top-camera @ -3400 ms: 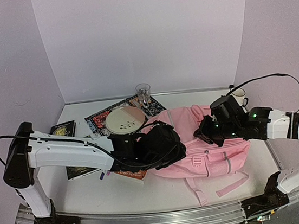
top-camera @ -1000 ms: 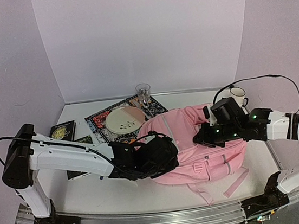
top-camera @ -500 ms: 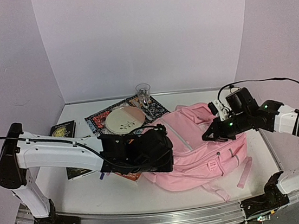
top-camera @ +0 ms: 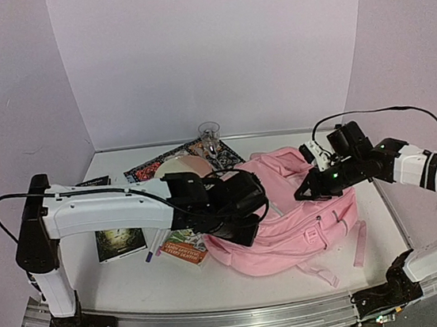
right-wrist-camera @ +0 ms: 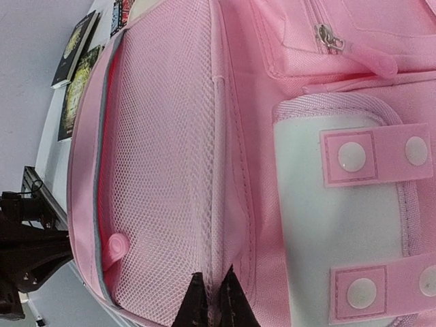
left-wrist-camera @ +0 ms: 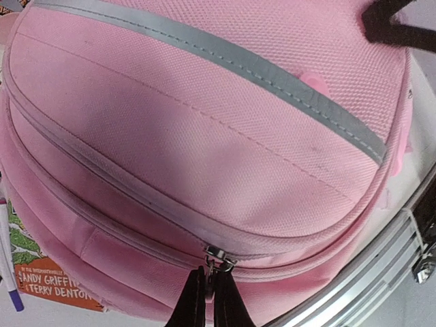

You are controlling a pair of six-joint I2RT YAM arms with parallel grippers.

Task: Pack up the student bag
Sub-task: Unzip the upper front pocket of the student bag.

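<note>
1 bag, l gripper on zip, r gripper prob mesh

Student bag was pink thru-out, w/ a grey stripe, pink mesh panel & white patch crossed by pink snap tabs. Book cover was orange & green w/ white lettering. Plate was cream, table white.

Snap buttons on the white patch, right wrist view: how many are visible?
4. The upper tab of the student bag carries two, left and right; the lower tab carries two, left and right, the latter cut by the frame edge. More may be hidden.
</note>
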